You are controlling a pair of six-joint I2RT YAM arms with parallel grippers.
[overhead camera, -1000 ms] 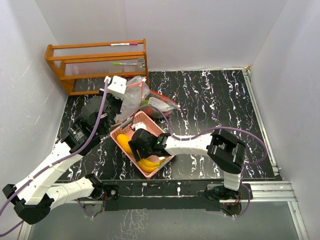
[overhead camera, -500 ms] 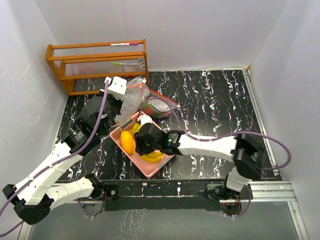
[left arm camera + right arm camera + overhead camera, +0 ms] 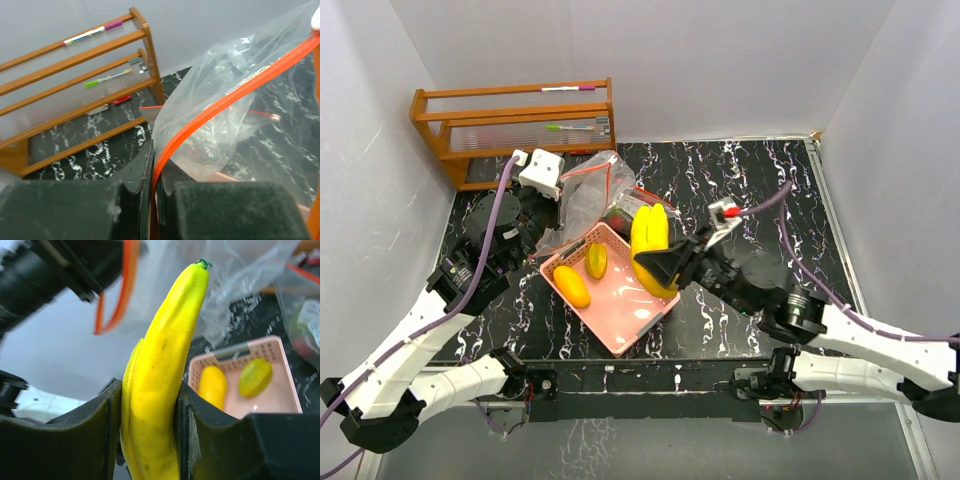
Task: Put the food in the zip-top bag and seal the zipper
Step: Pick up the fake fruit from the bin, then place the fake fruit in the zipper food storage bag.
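Right arm's jaws clench a yellow banana bunch (image 3: 650, 250), raised over the black marbled surface (image 3: 770, 200) at the far right edge of the pink basket (image 3: 620, 318). A yellow mango-like fruit (image 3: 572, 287) and a smaller yellow-green piece (image 3: 596, 261) lie in the basket. Left arm's jaws pinch the orange zipper strip (image 3: 210, 107) of the clear zip-top bag (image 3: 582, 195), lifted just beyond the basket, near a wooden rack (image 3: 515, 125).

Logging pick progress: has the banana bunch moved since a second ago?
Yes. The banana bunch has left the near corner of the pink basket and is clamped in the right gripper above its far-right rim.
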